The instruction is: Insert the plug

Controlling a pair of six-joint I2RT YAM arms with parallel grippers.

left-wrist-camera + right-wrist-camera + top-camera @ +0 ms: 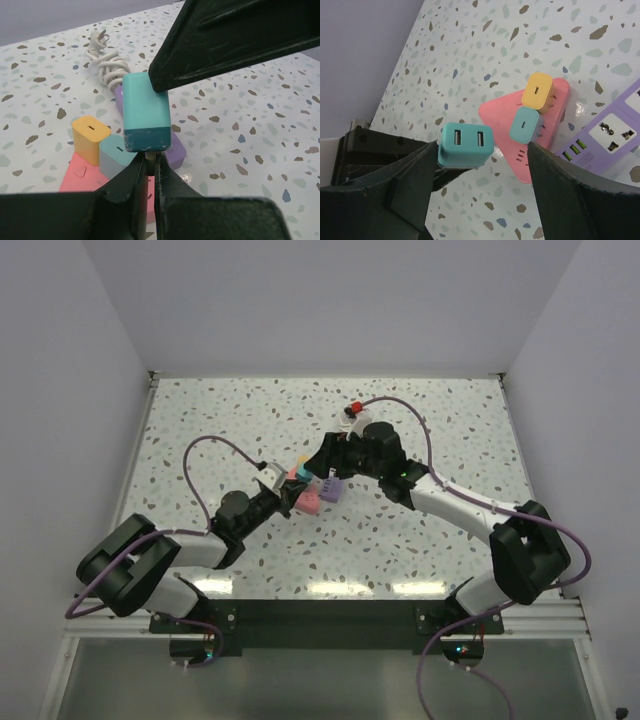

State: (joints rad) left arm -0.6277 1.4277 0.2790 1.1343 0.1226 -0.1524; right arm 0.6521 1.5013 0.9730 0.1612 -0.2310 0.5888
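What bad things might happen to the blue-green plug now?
The left gripper pinches the teal charger only at its thin bottom end, so it might twist or slip out.
The right gripper is open around it; a nudge may knock it loose.
The pink power strip already holds two chargers it might bump.

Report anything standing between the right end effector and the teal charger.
Nothing visible stands between them. The teal charger already sits between the open fingers of the right end effector, with a clear gap to the farther finger. The left end effector pinches the charger from its prong end, outside that gap.
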